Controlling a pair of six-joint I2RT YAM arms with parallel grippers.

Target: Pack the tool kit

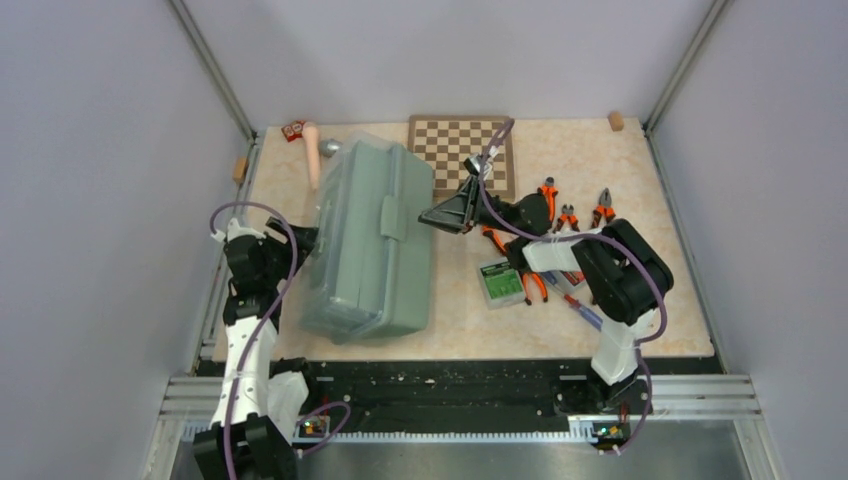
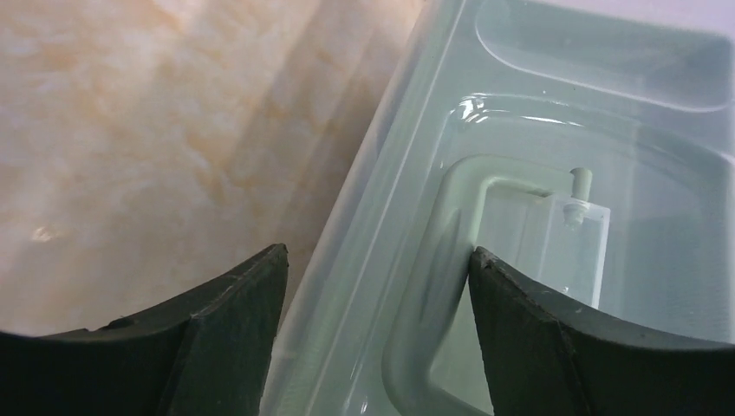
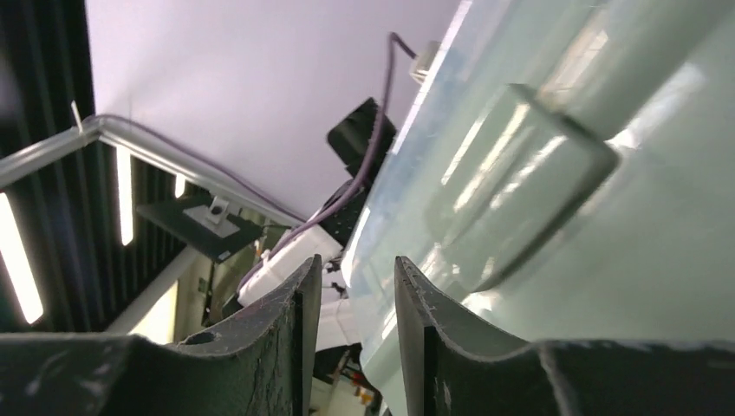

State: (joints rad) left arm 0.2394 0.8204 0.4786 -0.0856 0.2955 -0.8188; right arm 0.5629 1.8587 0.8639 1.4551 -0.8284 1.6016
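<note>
Toolbox (image 1: 375,240) sits closed on the left half of the worktop (image 1: 470,325). Left gripper (image 2: 377,269): fingers (image 2: 234,329) wide, straddling the translucent lid (image 2: 607,113) at its rim. Right gripper (image 3: 357,277): fingers (image 3: 286,347) narrow, nothing visibly between them, against the toolbox beside its latch (image 3: 520,173). Pliers (image 1: 548,195) and green bit case (image 1: 500,282) lie right of it.

— What is seen around the toolbox (image 1: 370,235)?
— Plain lilac walls (image 1: 450,50) are set behind it and at both sides.
— And under it?
— A beige marbled table (image 1: 660,170) is laid.
</note>
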